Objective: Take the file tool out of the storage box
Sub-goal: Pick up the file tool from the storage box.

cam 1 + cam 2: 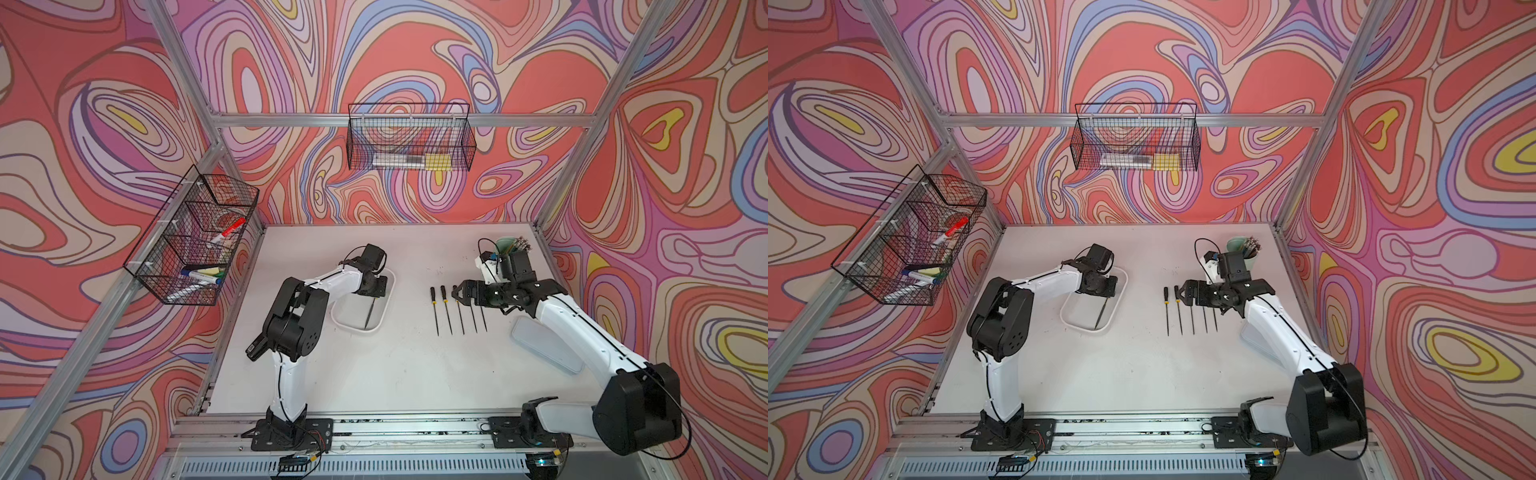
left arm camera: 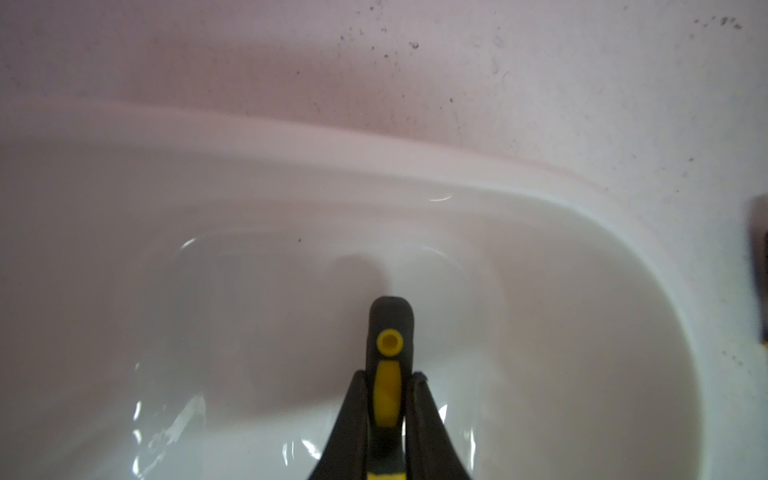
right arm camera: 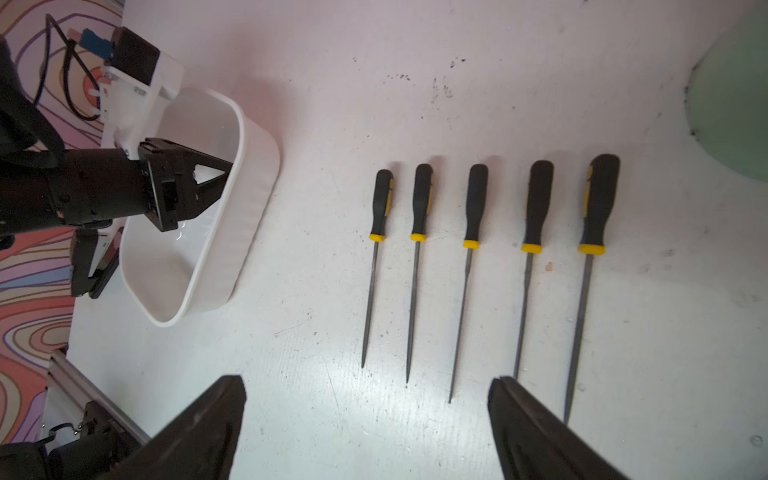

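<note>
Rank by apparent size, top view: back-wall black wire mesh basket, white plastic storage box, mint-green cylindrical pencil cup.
1. black wire mesh basket
2. white plastic storage box
3. mint-green pencil cup, partly hidden

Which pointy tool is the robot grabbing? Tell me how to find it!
Look at the white table and find the shallow white storage box on it. One file tool sits inside, its black-and-yellow handle pinched by the left end effector. The five look-alike files lie in a row outside it on the table.

White arms [image 1: 286,386]; black joints [image 1: 293,320] (black bases [image 1: 320,432])
</note>
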